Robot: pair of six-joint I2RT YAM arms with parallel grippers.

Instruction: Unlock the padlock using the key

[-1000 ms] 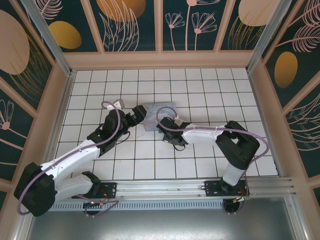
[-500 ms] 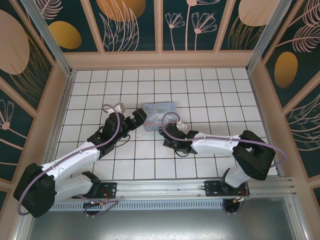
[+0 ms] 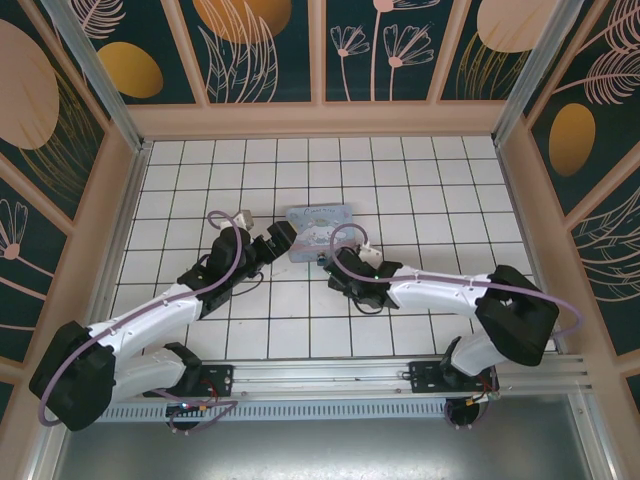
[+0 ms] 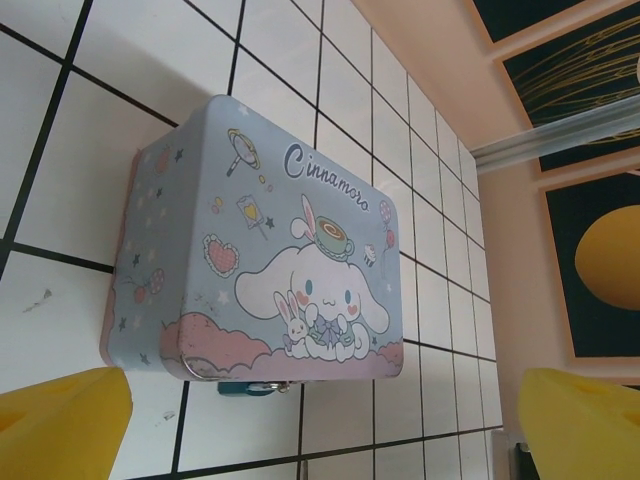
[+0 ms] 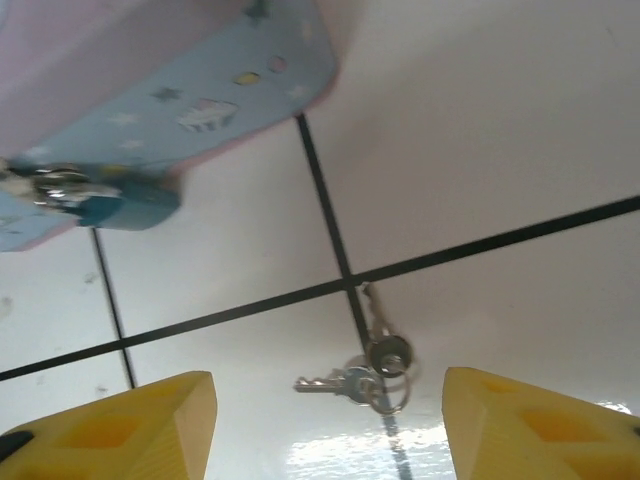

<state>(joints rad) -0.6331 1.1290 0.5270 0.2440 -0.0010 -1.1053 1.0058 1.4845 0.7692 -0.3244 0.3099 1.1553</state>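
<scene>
Right gripper (image 5: 325, 430) hangs low over the floor w/ its yellow fingers (image 5: 110, 425) spread wide and nothing betw. them. The key (image 5: 345, 383) lies flat on the tile just ahead, at approx. 12 o'clock in the wrist view and roughly centred in the gap. It sits on a small ring (image 5: 388, 355), its blade running about 3-to-9, i.e. across the line of approach and along the gap betw. the fingers. A second slim piece runs off the ring toward 12 along a grout line; what it is cannot be told. The padlock (image 5: 125, 205), teal body w/ silvery shackle, hangs at the edge of the tin box (image 5: 200, 90), at about 10 o'clock from the key and apart from it. From above, the right gripper (image 3: 328, 262) is just off the tin box (image 3: 320, 218) at its 6 o'clock, and the left gripper (image 3: 283, 237) stands at its 8 o'clock, likewise open and empty, w/ the padlock (image 4: 245, 388) peeping from under the lid's near edge. Judged on position, the right arm is the nearer to the key. Surface is a white tiled table (image 3: 400, 180), glossy w/ dark grout, so a flat key may skid. Walls (image 3: 260, 50) in teal floral panels and pale wood close in the work area on three sides.
</scene>
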